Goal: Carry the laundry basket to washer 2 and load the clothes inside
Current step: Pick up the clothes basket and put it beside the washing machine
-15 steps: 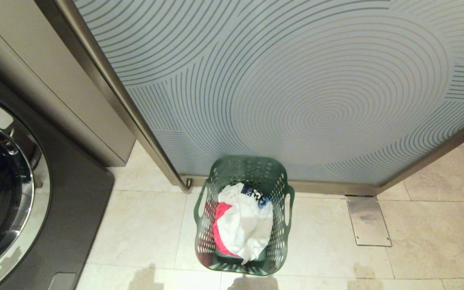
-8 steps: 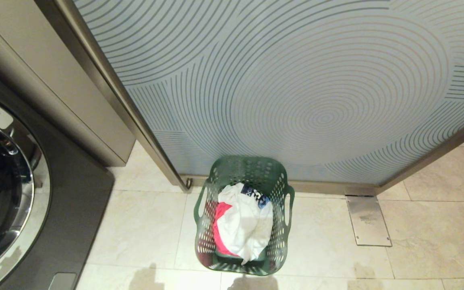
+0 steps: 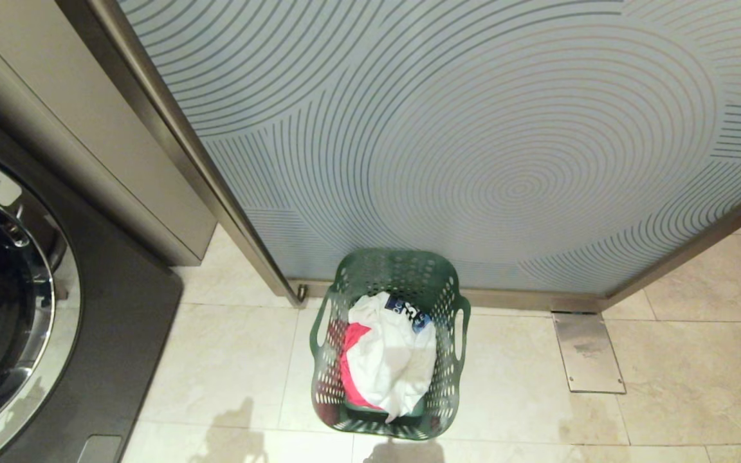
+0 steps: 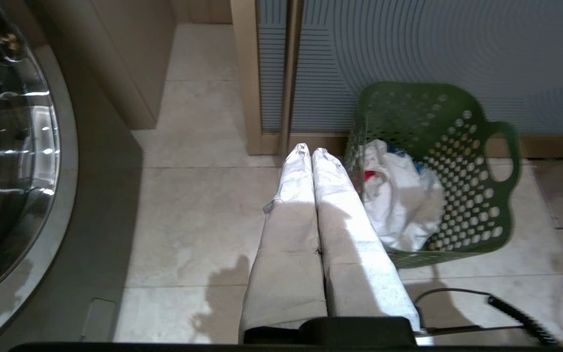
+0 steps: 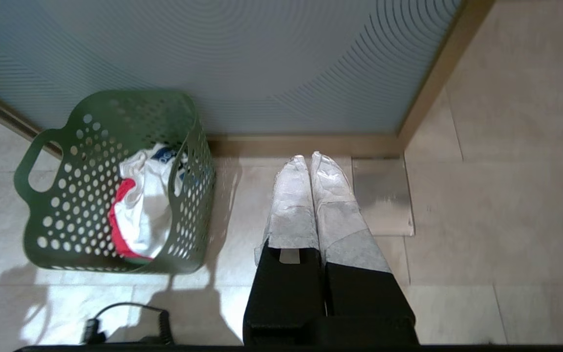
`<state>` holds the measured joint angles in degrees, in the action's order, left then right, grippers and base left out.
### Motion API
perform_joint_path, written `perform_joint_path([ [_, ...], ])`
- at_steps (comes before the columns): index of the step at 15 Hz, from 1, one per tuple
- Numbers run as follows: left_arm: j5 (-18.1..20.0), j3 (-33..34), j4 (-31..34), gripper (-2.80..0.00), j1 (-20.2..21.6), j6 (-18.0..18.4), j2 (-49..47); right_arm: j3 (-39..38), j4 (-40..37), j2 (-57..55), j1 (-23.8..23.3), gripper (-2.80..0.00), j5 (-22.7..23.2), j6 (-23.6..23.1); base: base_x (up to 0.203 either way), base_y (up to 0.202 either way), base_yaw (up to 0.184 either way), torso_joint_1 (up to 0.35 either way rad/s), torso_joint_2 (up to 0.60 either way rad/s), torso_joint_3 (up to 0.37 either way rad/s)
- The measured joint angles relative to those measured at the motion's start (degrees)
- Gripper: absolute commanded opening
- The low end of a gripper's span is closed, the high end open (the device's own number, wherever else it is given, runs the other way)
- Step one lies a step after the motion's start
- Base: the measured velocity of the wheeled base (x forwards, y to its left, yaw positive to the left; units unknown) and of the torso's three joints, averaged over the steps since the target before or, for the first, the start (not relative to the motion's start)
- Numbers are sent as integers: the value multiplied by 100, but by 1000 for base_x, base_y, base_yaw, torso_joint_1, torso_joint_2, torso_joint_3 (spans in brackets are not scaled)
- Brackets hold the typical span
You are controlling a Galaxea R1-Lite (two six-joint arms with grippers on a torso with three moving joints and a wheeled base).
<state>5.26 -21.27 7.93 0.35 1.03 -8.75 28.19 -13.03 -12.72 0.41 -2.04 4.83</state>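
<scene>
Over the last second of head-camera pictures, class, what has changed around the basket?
Only the shadows on the floor tiles near the picture's lower edge have grown and crept forward. The basket, the clothes in it and the washing machine stayed put; nothing was grasped or released.

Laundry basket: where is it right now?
In the head view the laundry basket stands on the tiled floor, bottom centre, against the foot of the patterned glass door, right of the grey washing machine.
</scene>
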Motion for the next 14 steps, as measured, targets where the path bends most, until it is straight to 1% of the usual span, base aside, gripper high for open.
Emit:
perform_joint_path([
  [2,263,-817,362,-280,-2,-142,-1083,672,-464,-1086,2,-280,11,439,0,0,0,0,0,0],
  [4,527,-1283,555,-280,-5,-206,-2264,1116,-681,-2200,14,-280,84,923,0,0,0,0,0,0],
  [7,821,-1552,615,-280,-73,-270,-4054,1518,-629,-3761,44,-280,488,1465,0,0,0,0,0,0],
  [9,909,-1536,303,-280,-262,-326,-5110,1597,-388,-4636,56,-280,750,1782,0,0,0,0,0,0],
  [10,915,-1493,56,0,-394,-370,-5640,1596,-245,-5049,62,0,852,1895,0,0,0,0,0,0],
  [12,815,-1420,-572,0,-700,-441,-6600,1570,145,-5833,71,0,1019,2083,0,0,0,0,0,0],
  [14,640,-1437,-1189,0,-1095,-532,-7443,1550,730,-6524,152,0,1322,2275,0,0,0,0,0,0],
])
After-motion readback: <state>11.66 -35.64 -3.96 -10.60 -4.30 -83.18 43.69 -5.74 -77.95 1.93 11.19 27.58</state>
